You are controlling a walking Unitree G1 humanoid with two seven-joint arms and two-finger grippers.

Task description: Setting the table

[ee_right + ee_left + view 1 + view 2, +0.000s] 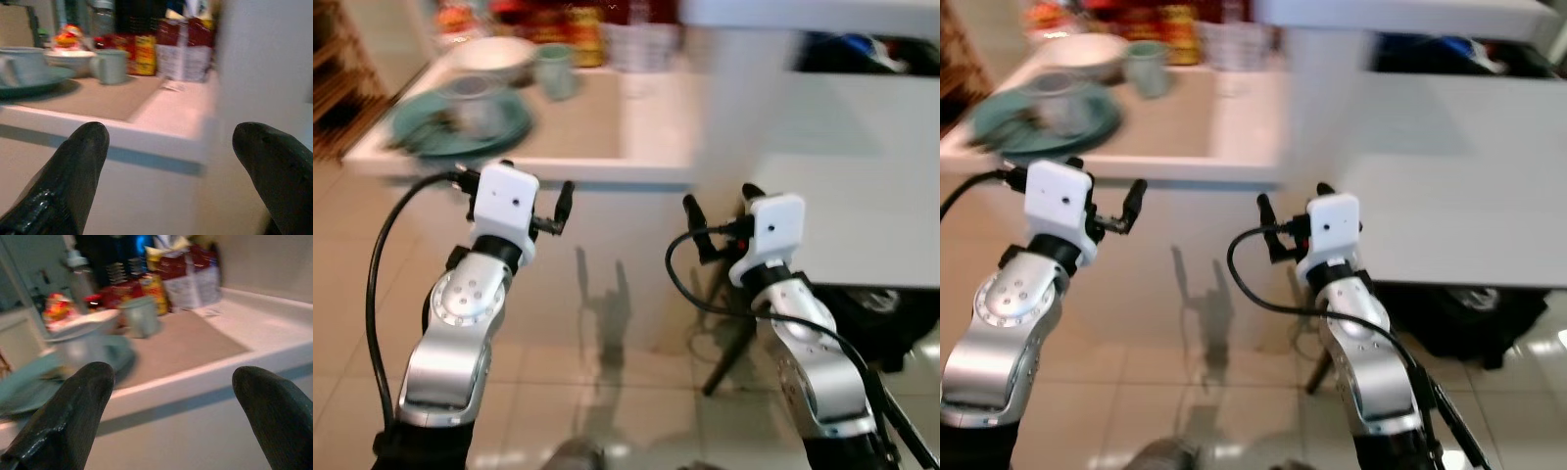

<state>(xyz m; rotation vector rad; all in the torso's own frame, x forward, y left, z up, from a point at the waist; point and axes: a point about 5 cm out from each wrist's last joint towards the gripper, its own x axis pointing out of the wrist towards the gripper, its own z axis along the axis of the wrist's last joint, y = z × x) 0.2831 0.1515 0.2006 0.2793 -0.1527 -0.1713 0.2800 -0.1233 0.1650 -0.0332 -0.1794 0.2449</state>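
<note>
A white counter [651, 166] with a beige mat [578, 122] stands ahead of me. On its left end lies a teal plate [460, 122] with a grey mug [475, 103] on top. Behind it sit a white bowl [494, 57] and a pale green mug [555, 70]. My left gripper [514, 196] is raised just in front of the counter's edge, open and holding nothing. My right gripper [720, 211] hovers open and bare near the counter's right corner. The mugs [140, 316] and plate [29, 382] appear past the left fingers [73, 416].
Red and yellow food packets [558, 24] and a white container [641, 44] line the counter's back. A large white table [847, 186] stands to the right, with dark bags [881, 304] under it. Glossy tiled floor [597, 372] lies below my arms. A wooden rack [337, 78] is far left.
</note>
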